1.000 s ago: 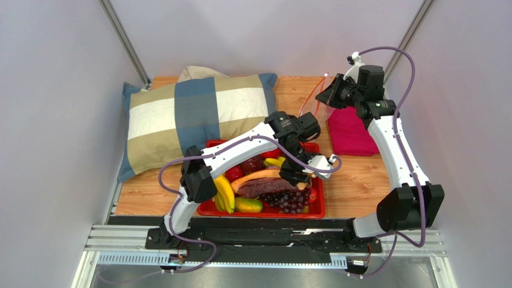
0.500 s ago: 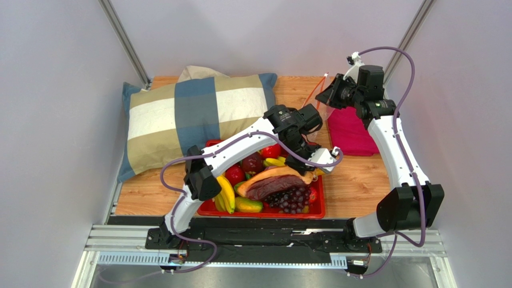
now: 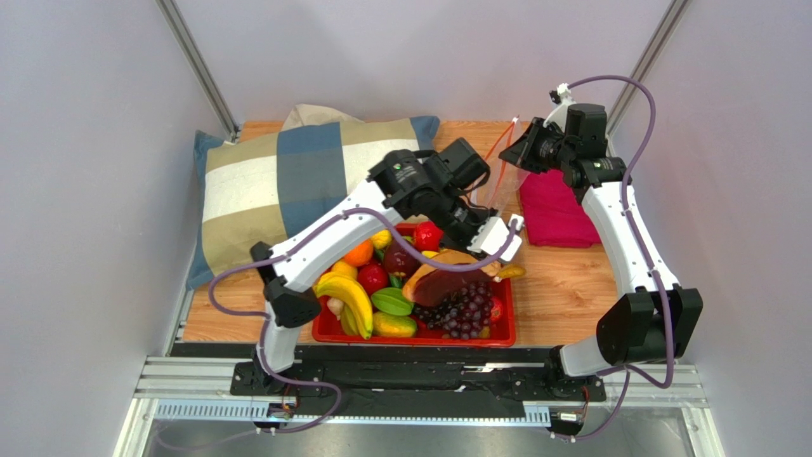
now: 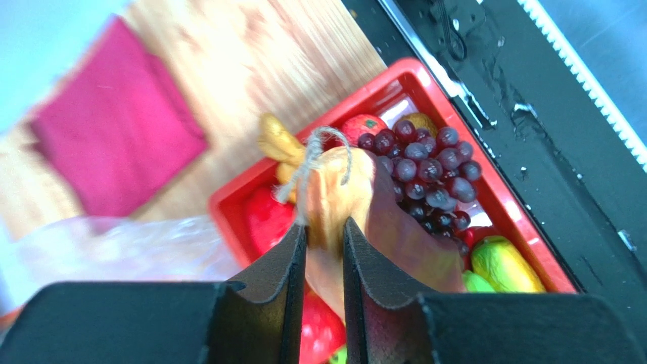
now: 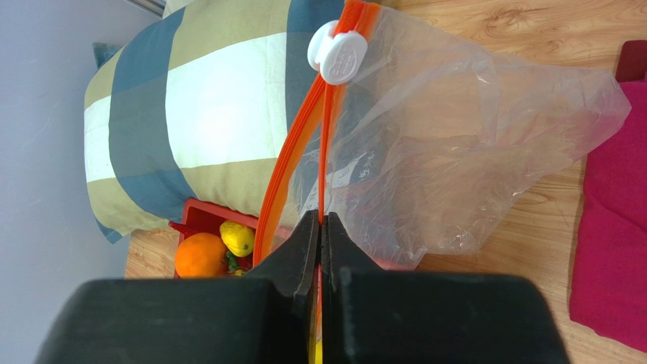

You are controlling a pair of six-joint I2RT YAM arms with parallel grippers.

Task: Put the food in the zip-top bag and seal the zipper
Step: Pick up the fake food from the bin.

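Overhead, I see the orange-rimmed slice [image 3: 440,283] held wholly clear over the red tray [image 3: 507,335], with the zip-top bag [image 3: 497,188] just beyond the tray's far edge. My left wrist view shows the left fingers [image 4: 285,277] clenched on the slice's stem end, for carrying. On the right wrist, the right fingers [image 5: 304,243] pinch the zipper [image 5: 291,152], holding the mouth up.

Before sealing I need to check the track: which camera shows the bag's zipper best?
Right wrist: the zipper is close-up, with both orange strips and the white slider clear. Top external shows only a thin orange line; left wrist shows just the blurred plastic of the bag.
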